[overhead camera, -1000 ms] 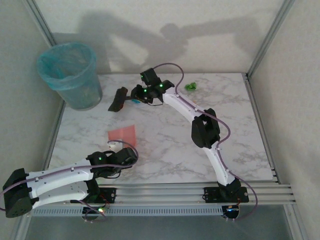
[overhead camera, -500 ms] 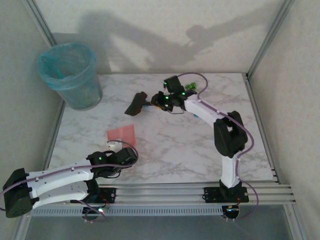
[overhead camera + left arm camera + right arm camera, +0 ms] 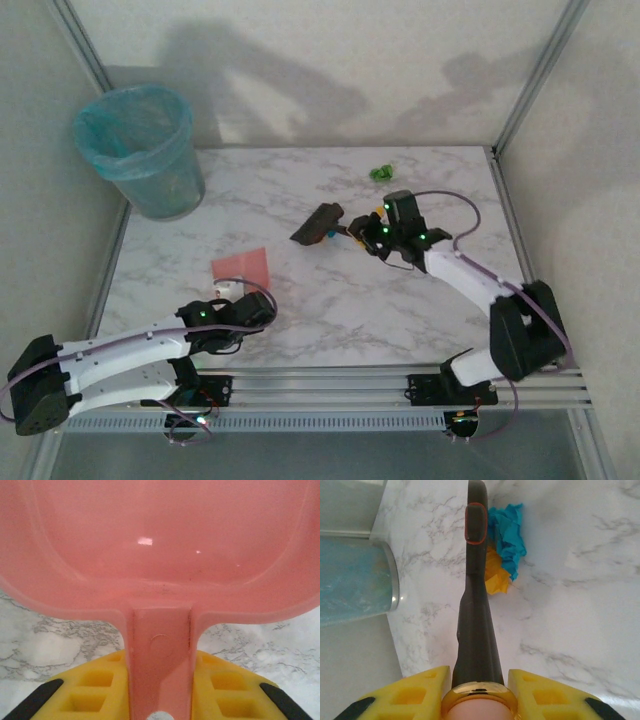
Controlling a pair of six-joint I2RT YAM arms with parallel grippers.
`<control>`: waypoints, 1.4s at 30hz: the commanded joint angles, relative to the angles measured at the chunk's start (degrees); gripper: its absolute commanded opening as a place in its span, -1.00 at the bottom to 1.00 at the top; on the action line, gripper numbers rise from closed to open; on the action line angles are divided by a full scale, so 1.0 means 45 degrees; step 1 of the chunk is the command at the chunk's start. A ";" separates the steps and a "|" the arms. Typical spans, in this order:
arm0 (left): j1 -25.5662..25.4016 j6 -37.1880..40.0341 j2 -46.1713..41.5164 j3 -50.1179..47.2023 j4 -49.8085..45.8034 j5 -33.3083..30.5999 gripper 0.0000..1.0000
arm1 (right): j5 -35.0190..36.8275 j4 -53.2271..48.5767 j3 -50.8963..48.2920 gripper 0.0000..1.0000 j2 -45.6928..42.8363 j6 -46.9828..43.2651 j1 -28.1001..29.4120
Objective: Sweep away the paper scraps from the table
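Note:
My right gripper [image 3: 362, 230] is shut on the handle of a black brush [image 3: 318, 222], which hangs over the middle of the table [image 3: 330, 300]. In the right wrist view the brush [image 3: 475, 610] runs straight out from the gripper [image 3: 477, 682]. A cyan paper scrap [image 3: 508, 535] and a yellow one [image 3: 497, 579] lie just right of its far end. A green scrap [image 3: 380, 172] lies near the far edge. My left gripper [image 3: 226, 293] is shut on the handle of the pink dustpan [image 3: 243, 267]. The pan [image 3: 160, 545] and its handle between the gripper's [image 3: 160, 680] yellow fingers [image 3: 95, 690] show close up.
A bin [image 3: 140, 148] with a blue liner stands at the table's far left corner and also shows at the left of the right wrist view [image 3: 352, 580]. Aluminium rails [image 3: 520, 240] edge the table, with grey walls behind and beside it.
The right arm has swung the brush from the far left near the bin rightwards and nearer, to the table's middle. The left arm and dustpan have barely moved.

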 commanded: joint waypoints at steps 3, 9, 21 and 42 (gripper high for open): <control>0.0102 0.0450 0.0713 0.0530 0.0110 -0.0377 -1.00 | 0.1395 -0.1197 0.0472 -1.00 -0.1777 -0.0297 0.0030; 0.0101 0.1109 0.0410 0.1012 0.0352 0.0108 -1.00 | 0.2327 -0.2237 0.0987 -1.00 -0.3895 -0.0704 0.0015; 0.0177 0.2142 0.1237 0.2281 -0.0360 0.1203 -1.00 | 0.4269 -0.4050 0.1472 -1.00 -0.4920 -0.4514 0.0023; -0.0368 0.5081 0.8492 0.5812 0.0293 0.3647 -1.00 | 0.5583 -0.2093 0.3186 -1.00 -0.0505 -0.7168 -0.0076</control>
